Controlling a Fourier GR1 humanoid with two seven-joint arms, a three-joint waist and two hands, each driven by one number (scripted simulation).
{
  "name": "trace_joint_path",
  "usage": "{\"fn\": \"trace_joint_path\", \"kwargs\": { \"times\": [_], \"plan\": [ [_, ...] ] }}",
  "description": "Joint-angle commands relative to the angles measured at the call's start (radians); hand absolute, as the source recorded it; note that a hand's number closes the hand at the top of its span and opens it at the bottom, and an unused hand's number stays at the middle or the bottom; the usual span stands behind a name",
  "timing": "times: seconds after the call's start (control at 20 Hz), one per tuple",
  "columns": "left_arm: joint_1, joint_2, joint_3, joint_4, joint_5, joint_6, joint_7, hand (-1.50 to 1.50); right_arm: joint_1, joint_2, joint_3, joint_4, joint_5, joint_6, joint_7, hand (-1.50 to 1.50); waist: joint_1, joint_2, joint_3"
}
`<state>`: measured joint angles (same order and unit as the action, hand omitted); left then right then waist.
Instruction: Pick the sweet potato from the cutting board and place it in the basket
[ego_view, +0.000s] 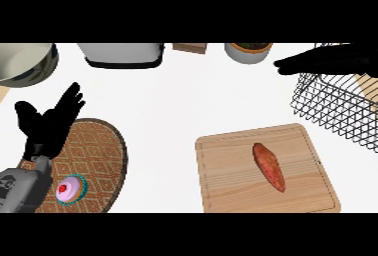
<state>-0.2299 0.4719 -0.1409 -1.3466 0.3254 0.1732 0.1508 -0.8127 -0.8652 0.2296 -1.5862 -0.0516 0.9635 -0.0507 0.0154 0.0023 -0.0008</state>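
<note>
Lying on cutting board (295, 145): sweet potato (269, 166), untouched. Right hand (328, 59) open, fingers straight, above basket (336, 107). Left hand (48, 122) open, resting at left.

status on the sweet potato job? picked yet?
Nothing done yet: the sweet potato lies on the cutting board. Nothing in hand: the right hand is open above the wire basket; the left hand rests open at left. Left: grasp, carry, place in basket.

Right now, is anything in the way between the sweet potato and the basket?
No. Only bare board and white counter lie between the sweet potato and the wire basket. The right hand is above the basket.
</note>
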Motion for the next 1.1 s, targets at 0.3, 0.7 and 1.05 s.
{"fn": "trace_joint_path", "kwargs": {
  "times": [0.3,0.7,1.05],
  "plan": [
    [0.026,-0.034,0.008,-0.027,-0.030,-0.002,-0.005,0.00,0.111,-0.054,-0.055,0.155,0.072,0.081,-0.304,-1.50,-0.004,0.001,0.003],
    [0.017,-0.003,0.056,-0.007,-0.015,-0.051,0.010,0.00,0.253,0.007,-0.011,0.135,0.152,-0.080,-0.440,-1.50,-0.008,0.000,0.002],
    [0.005,-0.014,0.079,0.030,-0.025,-0.070,-0.011,0.00,0.392,0.124,0.115,0.187,0.322,-0.335,-0.586,-1.50,-0.012,0.001,0.002]
  ]
}}
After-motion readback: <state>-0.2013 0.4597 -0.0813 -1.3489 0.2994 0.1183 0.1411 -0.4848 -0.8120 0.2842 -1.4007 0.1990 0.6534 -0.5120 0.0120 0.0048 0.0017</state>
